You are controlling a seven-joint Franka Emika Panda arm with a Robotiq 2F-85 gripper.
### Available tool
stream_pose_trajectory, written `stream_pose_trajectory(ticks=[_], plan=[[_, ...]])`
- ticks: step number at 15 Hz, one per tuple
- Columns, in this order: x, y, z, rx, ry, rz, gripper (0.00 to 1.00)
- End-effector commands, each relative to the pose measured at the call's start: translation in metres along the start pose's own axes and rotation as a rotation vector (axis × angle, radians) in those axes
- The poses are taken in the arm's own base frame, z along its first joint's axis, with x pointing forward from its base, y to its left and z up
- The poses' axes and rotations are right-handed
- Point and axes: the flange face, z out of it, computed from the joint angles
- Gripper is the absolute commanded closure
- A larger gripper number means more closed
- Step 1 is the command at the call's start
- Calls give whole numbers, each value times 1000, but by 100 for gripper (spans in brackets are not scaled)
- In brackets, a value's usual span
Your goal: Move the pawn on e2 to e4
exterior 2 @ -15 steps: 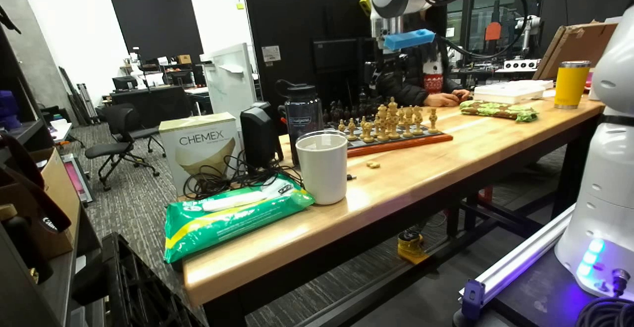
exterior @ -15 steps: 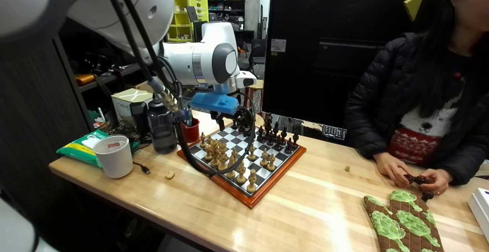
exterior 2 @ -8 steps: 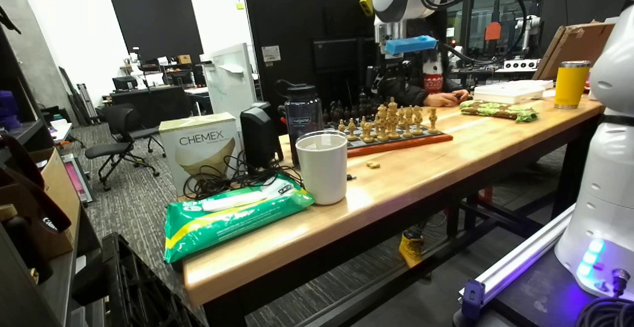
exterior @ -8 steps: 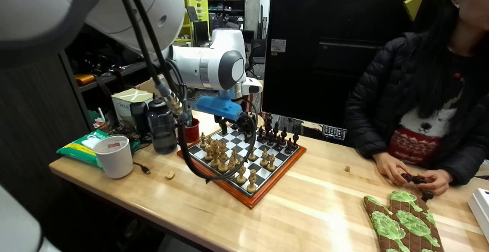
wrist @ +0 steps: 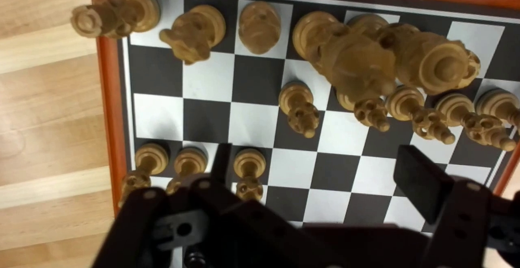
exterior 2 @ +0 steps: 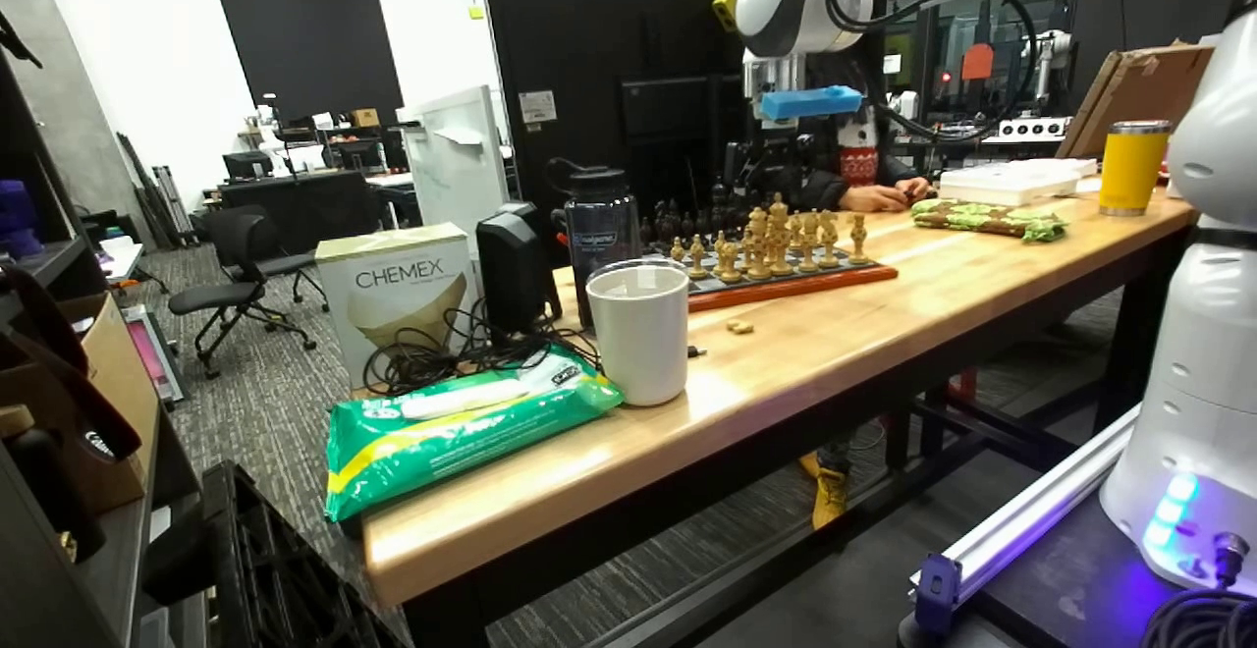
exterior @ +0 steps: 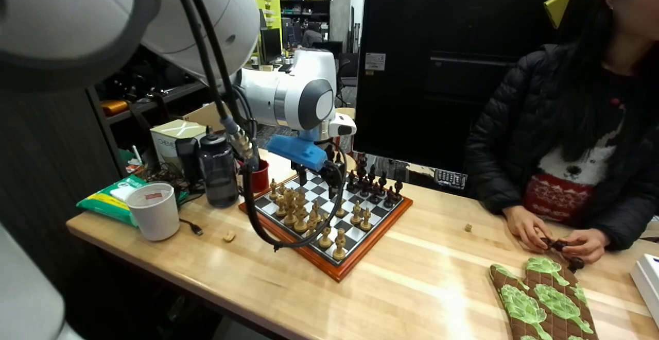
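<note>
Nearest, above the middle of the chessboard (wrist: 112, 109), the end effector (wrist: 317, 162) seems to hang free of contact, its fingers (wrist: 422, 182) spread wide and holding nothing. The bare, pale e4 square (wrist: 291, 168) lies on the chessboard next to the f4 pawn (wrist: 249, 172), so the later set-down will probably want a tight release. Farther toward the chessboard's back row, upright on its square, stands the e2 pawn (wrist: 302, 113) to be fetched. The step in hand looks like the approach: line up over that pawn, draw the fingers in before going down, then pass one tip on the chessboard's f2 side and the other through the slim gap beside the d2 pawn (wrist: 367, 109). Farthest, at the chessboard's back row, the tall e1 piece (wrist: 345, 57) could be brushed, so a straight descent and a grip near the pawn's head should serve better than a low one, with the lift kept vertical until clear.
</note>
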Motion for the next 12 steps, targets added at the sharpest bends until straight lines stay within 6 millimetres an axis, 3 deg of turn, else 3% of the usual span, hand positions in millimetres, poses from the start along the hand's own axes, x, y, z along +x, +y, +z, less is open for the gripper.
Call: stream_pose_trajectory(ticks=[1, 12], plan=[[5, 4, 7, 19, -3, 35, 0], [7, 17, 35, 43, -52, 83, 0]])
